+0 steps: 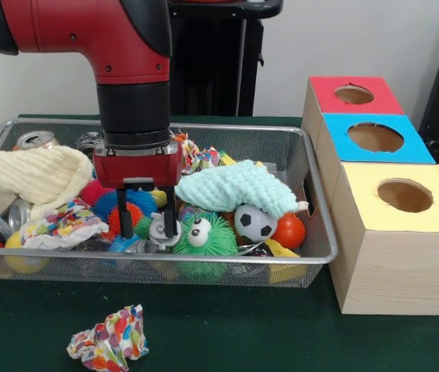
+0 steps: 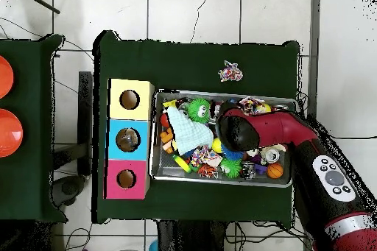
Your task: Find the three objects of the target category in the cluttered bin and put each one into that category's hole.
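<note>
The gripper (image 1: 148, 226) hangs open and holds nothing, low in the wire bin (image 1: 312, 194) on the table (image 1: 281, 333), just beside a green fuzzy ball (image 1: 202, 240) with big round eyes.

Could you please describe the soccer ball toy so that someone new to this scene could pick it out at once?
Start at the wire mesh bin beside the three wooden boxes. At its near side, toward the boxes, look under the pale green cloth. The soccer ball sits between the green googly-eyed fuzzy toy and the orange ball; it alone is white with black patches.
</note>
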